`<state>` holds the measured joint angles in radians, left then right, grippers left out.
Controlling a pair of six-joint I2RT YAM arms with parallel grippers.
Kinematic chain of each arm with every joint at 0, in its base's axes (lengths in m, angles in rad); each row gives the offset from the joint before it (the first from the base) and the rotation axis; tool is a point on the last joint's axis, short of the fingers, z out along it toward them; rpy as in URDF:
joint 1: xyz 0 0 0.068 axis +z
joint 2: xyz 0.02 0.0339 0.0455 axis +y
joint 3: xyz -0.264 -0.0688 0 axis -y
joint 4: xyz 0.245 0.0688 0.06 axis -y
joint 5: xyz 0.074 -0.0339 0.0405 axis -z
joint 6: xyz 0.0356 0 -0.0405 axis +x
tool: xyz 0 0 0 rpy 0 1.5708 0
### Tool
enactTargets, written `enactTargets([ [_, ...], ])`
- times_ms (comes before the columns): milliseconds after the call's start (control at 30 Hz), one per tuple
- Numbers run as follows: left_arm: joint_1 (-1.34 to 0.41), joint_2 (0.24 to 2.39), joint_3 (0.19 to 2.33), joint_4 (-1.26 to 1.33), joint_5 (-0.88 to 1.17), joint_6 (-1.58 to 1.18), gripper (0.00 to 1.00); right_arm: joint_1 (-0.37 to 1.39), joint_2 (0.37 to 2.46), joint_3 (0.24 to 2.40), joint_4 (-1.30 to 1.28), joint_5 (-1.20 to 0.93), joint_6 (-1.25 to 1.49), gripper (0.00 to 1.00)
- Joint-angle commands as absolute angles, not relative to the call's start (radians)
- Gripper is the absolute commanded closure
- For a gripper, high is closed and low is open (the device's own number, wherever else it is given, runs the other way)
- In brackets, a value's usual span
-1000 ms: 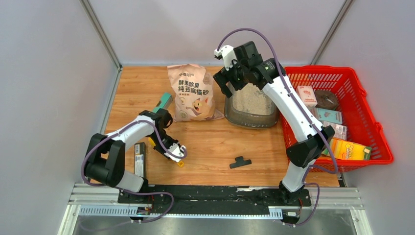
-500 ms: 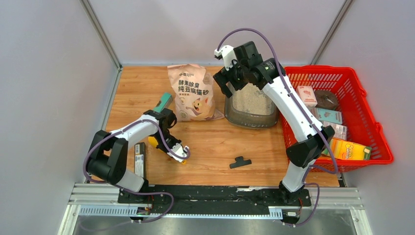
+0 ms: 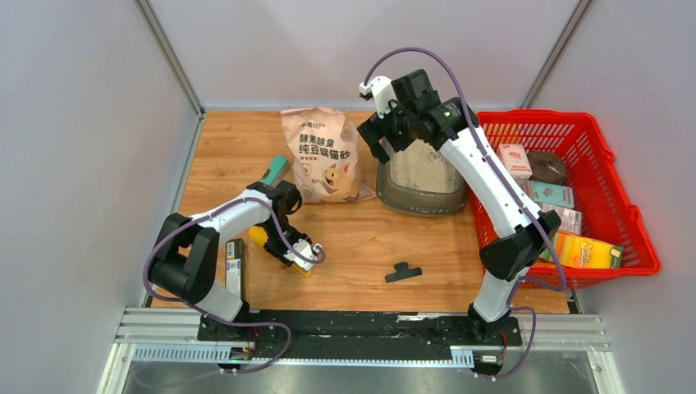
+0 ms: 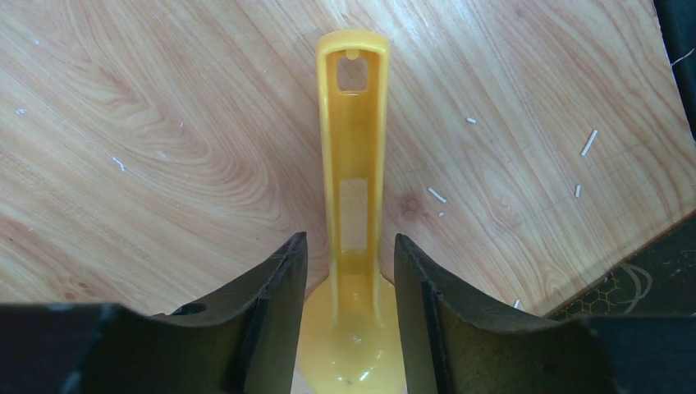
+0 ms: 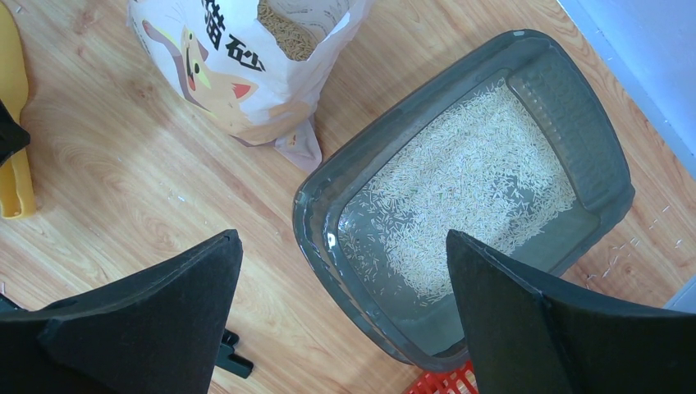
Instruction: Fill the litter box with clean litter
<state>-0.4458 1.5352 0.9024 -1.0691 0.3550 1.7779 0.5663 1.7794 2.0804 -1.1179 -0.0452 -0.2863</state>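
The litter box (image 3: 386, 195) (image 5: 328, 189) is a dark grey tray at the back, right of centre. A thin layer of clean litter (image 3: 423, 168) (image 5: 476, 180) covers part of its floor. To its left the pink-white litter bag (image 3: 322, 156) (image 5: 238, 57) stands open. A yellow scoop (image 4: 353, 164) (image 3: 257, 235) (image 5: 15, 123) lies flat on the wood. My left gripper (image 3: 308, 256) (image 4: 349, 242) is open and straddles its handle, with a gap on each side. High over the box's near-left corner, my right gripper (image 3: 386, 135) (image 5: 342, 235) is wide open and holds nothing.
A red mesh basket (image 3: 648, 246) with several packets stands at the right. A black T-shaped piece (image 3: 403, 272) (image 5: 232, 357) lies at front centre. A dark flat bar (image 3: 235, 267) lies near the left arm's base and a teal item (image 3: 275, 171) sits left of the bag. Stray granules dot the wood.
My left gripper has barely moved, but has opened its jaws wider. The right arm has not moved.
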Motion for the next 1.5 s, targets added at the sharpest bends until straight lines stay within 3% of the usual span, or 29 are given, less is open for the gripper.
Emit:
enactTargets([
  [0, -0.451, 1.493, 0.905, -1.078, 0.382, 1.764, 0.48, 0.569, 1.781, 2.115, -1.115, -0.055, -0.302, 0.0],
  [133, -0.451, 1.491, 0.894, -1.057, 0.379, 1.759, 0.48, 0.569, 1.792, 2.131, -1.115, -0.06, -0.302, 0.0],
  [467, -0.472, 1.489, 0.825, -0.968, 0.311, 1.789, 0.58, 0.569, 1.793, 2.14, -1.118, -0.057, -0.31, 0.0],
  [800, -0.497, 1.532, 0.867, -0.979, 0.287, 1.709, 0.6, 0.569, 1.799, 2.152, -1.123, -0.061, -0.319, 0.0],
  [1300, -0.506, 1.54, 0.891, -0.988, 0.317, 1.594, 1.0, 0.572, 1.818, 2.169, -1.129, -0.081, -0.316, 0.0],
  [1467, -0.505, 1.51, 0.991, -1.074, 0.389, 1.488, 1.0, 0.571, 1.812, 2.166, -1.127, -0.069, -0.324, 0.0],
])
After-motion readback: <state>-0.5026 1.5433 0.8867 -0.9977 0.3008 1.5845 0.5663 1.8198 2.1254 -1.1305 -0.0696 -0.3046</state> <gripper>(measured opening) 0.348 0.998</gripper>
